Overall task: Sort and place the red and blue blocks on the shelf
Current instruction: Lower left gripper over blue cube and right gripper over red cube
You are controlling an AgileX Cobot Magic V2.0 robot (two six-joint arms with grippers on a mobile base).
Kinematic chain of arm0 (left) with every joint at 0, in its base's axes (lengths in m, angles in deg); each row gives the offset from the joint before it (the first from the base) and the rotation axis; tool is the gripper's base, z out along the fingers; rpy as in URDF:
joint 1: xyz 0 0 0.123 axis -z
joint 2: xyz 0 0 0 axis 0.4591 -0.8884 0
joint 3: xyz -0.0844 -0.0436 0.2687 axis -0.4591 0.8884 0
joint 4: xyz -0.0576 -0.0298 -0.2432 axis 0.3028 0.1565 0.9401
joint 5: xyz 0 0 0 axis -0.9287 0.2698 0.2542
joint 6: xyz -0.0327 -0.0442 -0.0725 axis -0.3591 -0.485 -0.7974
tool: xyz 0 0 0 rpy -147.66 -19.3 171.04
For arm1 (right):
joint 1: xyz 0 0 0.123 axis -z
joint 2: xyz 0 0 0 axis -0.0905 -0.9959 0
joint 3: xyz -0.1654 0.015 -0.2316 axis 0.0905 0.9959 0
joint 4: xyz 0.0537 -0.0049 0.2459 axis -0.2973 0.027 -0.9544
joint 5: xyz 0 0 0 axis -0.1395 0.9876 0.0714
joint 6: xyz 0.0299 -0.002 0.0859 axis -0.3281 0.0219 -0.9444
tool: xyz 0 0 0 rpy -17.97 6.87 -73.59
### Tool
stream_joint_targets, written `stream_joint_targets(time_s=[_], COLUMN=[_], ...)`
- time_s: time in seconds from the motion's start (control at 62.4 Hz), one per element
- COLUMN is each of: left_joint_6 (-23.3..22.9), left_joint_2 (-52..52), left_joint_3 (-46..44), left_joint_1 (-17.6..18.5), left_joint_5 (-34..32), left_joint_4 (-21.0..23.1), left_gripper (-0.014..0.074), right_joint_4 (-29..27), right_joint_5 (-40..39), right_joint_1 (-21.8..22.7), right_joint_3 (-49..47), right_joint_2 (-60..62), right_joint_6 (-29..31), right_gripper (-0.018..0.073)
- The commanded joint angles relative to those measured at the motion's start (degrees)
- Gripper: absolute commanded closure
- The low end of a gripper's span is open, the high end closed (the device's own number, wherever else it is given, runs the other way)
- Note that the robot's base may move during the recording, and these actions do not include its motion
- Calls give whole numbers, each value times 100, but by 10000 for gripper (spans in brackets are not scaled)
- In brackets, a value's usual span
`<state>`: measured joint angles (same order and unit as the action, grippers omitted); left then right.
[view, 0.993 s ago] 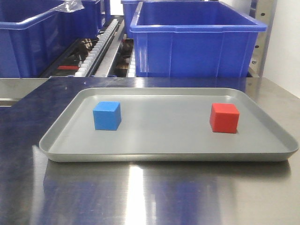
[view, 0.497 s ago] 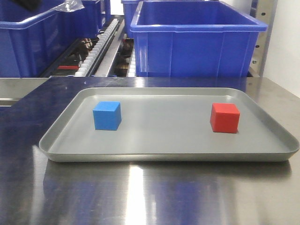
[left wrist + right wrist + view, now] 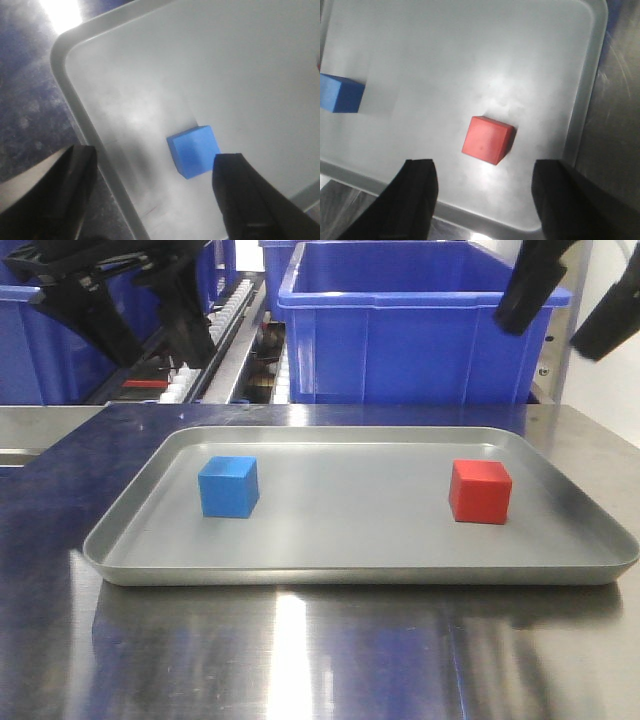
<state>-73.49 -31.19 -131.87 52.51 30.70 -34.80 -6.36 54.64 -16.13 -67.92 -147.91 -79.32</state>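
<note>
Left end effector (image 3: 148,325): spread wide, empty, above the blue block (image 3: 228,486) on the tray's (image 3: 350,575) left half.
Red block (image 3: 480,491): right half, beneath the right end effector (image 3: 568,310), likewise wide, empty.
Risk: an off-centre descent could nudge a block across the smooth tray.

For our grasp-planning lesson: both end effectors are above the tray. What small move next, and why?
Probably lower the left end effector onto the blue block: it is open, high above the block, which lies untouched on the tray.
</note>
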Motion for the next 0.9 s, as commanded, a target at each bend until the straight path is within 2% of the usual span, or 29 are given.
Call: stream_joint_targets(time_s=[0.0, 0.272, 0.449, 0.881], left_joint_6=[-107, -270, -404, -662], left_joint_2=[124, -121, -272, -383], left_joint_3=[-232, -232, -232, -232], left_joint_1=[52, 52, 64, 658], left_joint_5=[-235, -199, -20, -254], left_joint_4=[53, 102, 322, 295], left_gripper=[45, 45, 45, 45], right_joint_4=[-145, -160, -171, -173], right_joint_5=[-269, -329, -186, -198], right_joint_1=[-8, -8, -52, -92], right_joint_3=[-216, -216, -216, -216], right_joint_2=[69, -198, -374, -555], right_joint_6=[31, 31, 31, 31], right_gripper=[36, 35, 35, 35])
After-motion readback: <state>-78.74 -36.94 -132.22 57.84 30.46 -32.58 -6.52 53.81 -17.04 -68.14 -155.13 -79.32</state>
